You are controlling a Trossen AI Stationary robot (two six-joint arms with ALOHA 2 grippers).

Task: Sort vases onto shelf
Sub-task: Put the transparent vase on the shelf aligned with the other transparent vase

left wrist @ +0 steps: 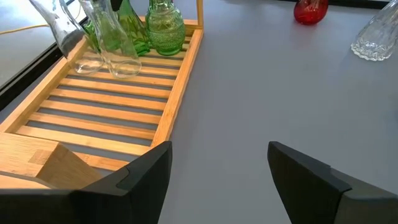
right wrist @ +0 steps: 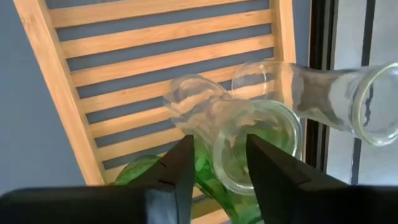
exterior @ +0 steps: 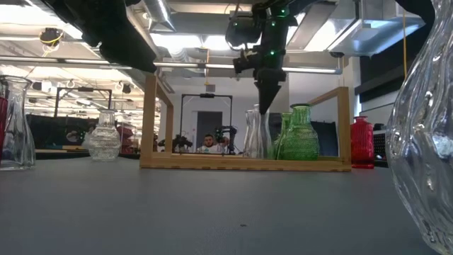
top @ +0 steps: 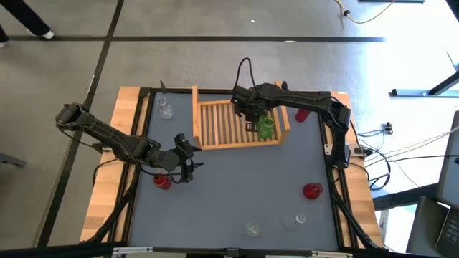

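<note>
The light wooden shelf (top: pixel 215 140) (exterior: pixel 241 163) (left wrist: pixel 175 87) (right wrist: pixel 57 93) lies at the table's far middle. On its right end stand two green vases (top: pixel 266 130) (exterior: pixel 299 134) (left wrist: pixel 164 28) and clear vases (exterior: pixel 255 133) (left wrist: pixel 118 46). My right gripper (top: pixel 251 115) (exterior: pixel 264 106) (right wrist: pixel 221 165) points down, open, just above the mouth of one clear vase (right wrist: pixel 256 144). Another clear vase (right wrist: pixel 323 99) stands beside it. My left gripper (top: pixel 188 166) (left wrist: pixel 221 180) hovers open over bare table near the shelf's near-left corner. A red vase (top: pixel 161 180) stands beside that arm's wrist. My right gripper comes down from above with its fingers (right wrist: pixel 267 165) over the rim (right wrist: pixel 292 134) of the clear vase's mouth; I cannot tell whether they touch it. The vase stands on the shelf's slats.
A red vase (top: pixel 303 115) (exterior: pixel 362 142) stands just outside the shelf's right board, another (top: pixel 312 190) (left wrist: pixel 309 10) at the near right. Clear vases stand at the far left (top: pixel 165 109) and near edge (top: pixel 252 228) (top: pixel 300 218). The table's middle is bare.
</note>
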